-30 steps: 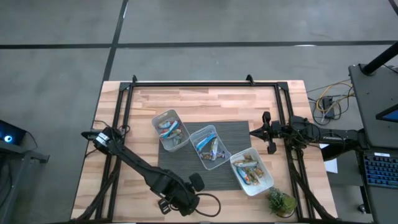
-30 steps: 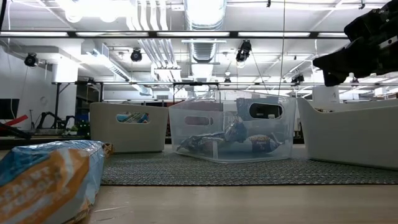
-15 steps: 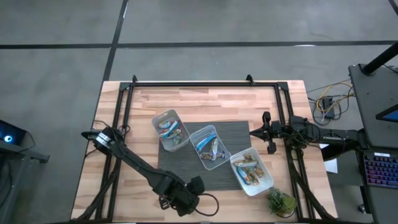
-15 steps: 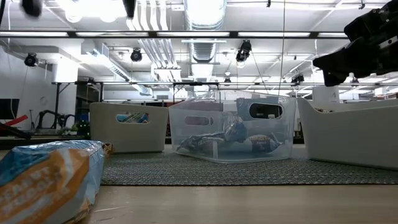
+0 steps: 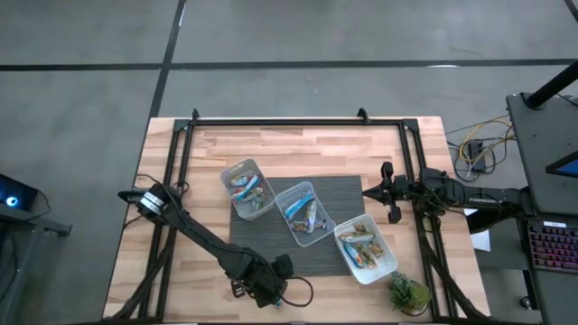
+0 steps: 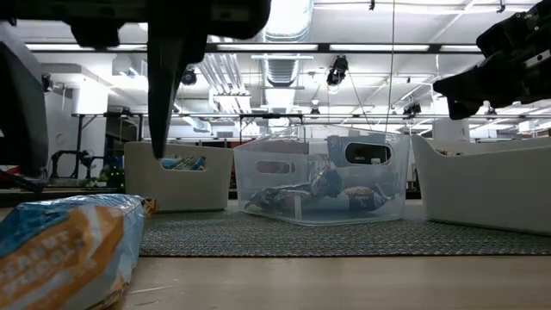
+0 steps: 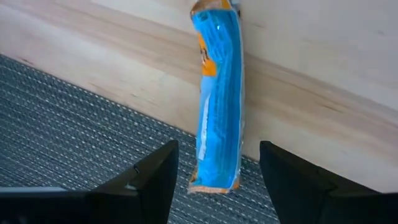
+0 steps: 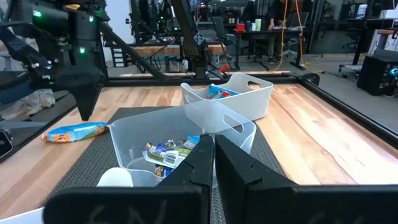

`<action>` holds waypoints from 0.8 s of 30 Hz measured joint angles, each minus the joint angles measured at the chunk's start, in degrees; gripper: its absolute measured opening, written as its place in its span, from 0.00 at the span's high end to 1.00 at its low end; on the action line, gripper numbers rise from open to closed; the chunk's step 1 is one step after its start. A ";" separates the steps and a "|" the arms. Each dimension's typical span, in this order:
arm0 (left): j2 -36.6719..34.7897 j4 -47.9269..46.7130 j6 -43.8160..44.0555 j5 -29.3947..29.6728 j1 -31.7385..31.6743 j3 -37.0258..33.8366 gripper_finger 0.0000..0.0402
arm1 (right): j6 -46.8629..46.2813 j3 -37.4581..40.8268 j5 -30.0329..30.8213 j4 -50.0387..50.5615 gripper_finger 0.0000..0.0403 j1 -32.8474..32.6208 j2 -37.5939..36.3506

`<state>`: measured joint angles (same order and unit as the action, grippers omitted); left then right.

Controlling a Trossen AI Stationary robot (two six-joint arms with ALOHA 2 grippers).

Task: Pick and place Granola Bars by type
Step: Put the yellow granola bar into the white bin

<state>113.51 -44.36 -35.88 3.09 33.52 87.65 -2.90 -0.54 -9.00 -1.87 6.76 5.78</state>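
A glossy blue granola bar (image 7: 217,93) lies on smooth wood, one end on the ribbed mat (image 7: 74,124). The left gripper (image 7: 217,168) hangs half open and empty above it, at six o'clock from the tubs (image 5: 305,213). The right gripper (image 8: 213,152) is closed, empty.

One clear and two white tubs (image 5: 305,213) of granola bars (image 5: 303,211) sit diagonally on a dark mat (image 5: 348,195).

The table (image 5: 298,149) is made of pale wood boards with a smooth, matt finish. A dark woven mat (image 7: 68,124), rough and ribbed, is laid on it. The tubs (image 6: 320,176) are of smooth plastic, the middle one clear, the other two white. The blue bar (image 7: 217,93) is wrapped in glossy, crinkled foil. The gripper fingers (image 7: 155,180) are matt black.
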 joint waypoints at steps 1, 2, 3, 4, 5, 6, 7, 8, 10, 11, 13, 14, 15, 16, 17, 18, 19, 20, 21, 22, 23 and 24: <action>0.04 0.04 0.05 0.00 -0.13 -0.17 0.49 | -0.04 0.00 0.01 0.00 0.98 0.00 0.00; 0.25 0.45 0.11 -0.02 -0.36 -0.19 0.49 | -0.04 0.00 -0.01 0.00 0.98 0.00 0.00; 0.37 0.96 0.13 -0.04 -0.50 -0.19 0.49 | 0.03 0.00 0.01 0.00 0.98 0.02 0.00; 0.45 0.98 0.13 -0.02 -0.54 -0.21 0.49 | 0.02 0.00 0.01 0.00 0.98 0.00 0.00; 0.50 0.88 0.15 -0.04 -0.64 -0.29 0.49 | -0.02 0.00 0.01 0.02 0.98 0.00 0.00; 0.52 0.99 0.14 -0.02 -0.69 -0.30 0.49 | -0.06 0.00 0.01 0.02 0.98 0.02 0.00; 0.52 1.35 0.08 -0.04 -0.77 -0.31 0.49 | -0.02 0.00 0.01 0.00 0.98 0.00 0.00; 0.52 1.80 -0.01 -0.17 -0.81 -0.37 0.49 | 0.02 0.00 0.01 0.00 0.98 0.00 0.00; 0.52 1.96 -0.04 -0.67 -0.98 -0.71 0.49 | -0.06 0.00 0.01 0.00 0.98 0.01 0.00; 0.53 1.86 -0.04 -0.83 -1.08 -0.84 0.49 | -0.04 0.00 0.01 0.01 0.98 0.00 0.00; 0.55 1.98 0.00 -1.07 -1.23 -1.23 0.49 | 0.02 0.00 0.01 0.01 0.98 0.00 0.00; 0.55 2.19 -0.01 -1.06 -1.33 -1.59 0.49 | -0.03 0.00 0.01 0.02 0.98 0.00 0.00; 0.55 2.22 -0.03 -1.05 -1.44 -1.95 0.49 | -0.06 0.00 0.01 0.02 0.98 0.00 0.00; 0.55 2.28 -0.06 -1.05 -1.49 -2.35 0.49 | -0.02 0.00 0.01 0.02 0.98 0.00 0.00; 0.55 2.31 -0.05 -1.05 -1.58 -2.71 0.49 | 0.02 0.00 0.01 0.00 0.98 0.00 0.00; 0.55 2.30 -0.07 -1.06 -1.66 -2.84 0.49 | 0.02 0.00 0.01 0.00 0.98 0.02 0.00; 0.55 2.46 -0.07 -1.06 -1.77 -2.92 0.49 | -0.05 0.00 0.01 0.01 0.98 0.00 0.00; 0.55 2.67 -0.07 -1.07 -1.83 -3.02 0.49 | -0.04 0.00 0.01 0.00 0.98 0.00 0.00; 0.55 2.94 -0.08 -1.07 -1.95 -3.24 0.49 | 0.00 0.00 0.01 0.01 0.98 0.01 0.00; 0.55 3.07 -0.07 -1.07 -2.02 -3.50 0.49 | 0.03 0.00 0.00 0.02 0.98 0.00 0.00; 0.56 3.15 -0.09 -1.09 -2.10 -3.68 0.49 | 0.01 0.00 0.01 0.01 0.98 0.01 0.00; 0.83 3.28 -0.09 -1.17 -2.20 -3.68 0.49 | -0.06 0.00 0.01 0.01 0.98 0.00 0.00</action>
<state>114.34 -41.07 -35.97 1.93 31.32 83.97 -2.96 -0.54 -8.99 -1.86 6.76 5.78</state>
